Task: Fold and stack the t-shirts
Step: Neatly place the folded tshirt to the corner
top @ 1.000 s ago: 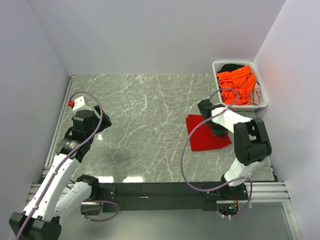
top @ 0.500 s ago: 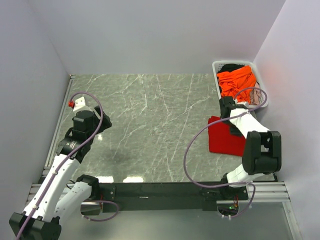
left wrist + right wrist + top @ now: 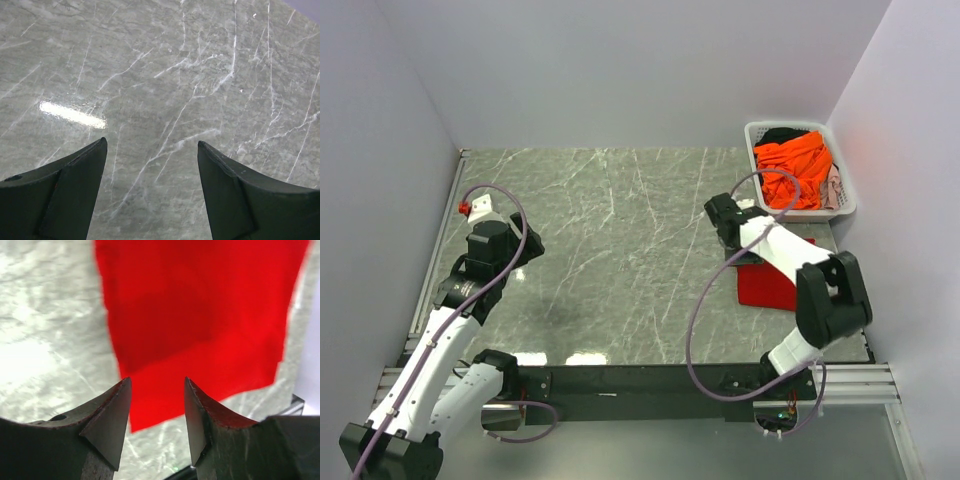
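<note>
Red shirt point(image 3: 765, 290) lies folded at right; orange shirt point(image 3: 798, 170) and others sit unfolded in far basket point(image 3: 835, 214). Left gripper point(image 3: 152, 170), right gripper point(image 3: 156, 410): open, empty.

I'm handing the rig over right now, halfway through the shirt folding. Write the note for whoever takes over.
Left tool: open, empty, over bare table on the left side.
Right tool: open, empty, close to the red shirt.
Red shirt: folded, flat on the table at the right, in front of the basket.
Basket: far right corner, with an orange shirt on top, a dark shirt behind it and a pale shirt at its right edge.
Done: one shirt folded.
Left: fold the basket's shirts and stack them.
</note>
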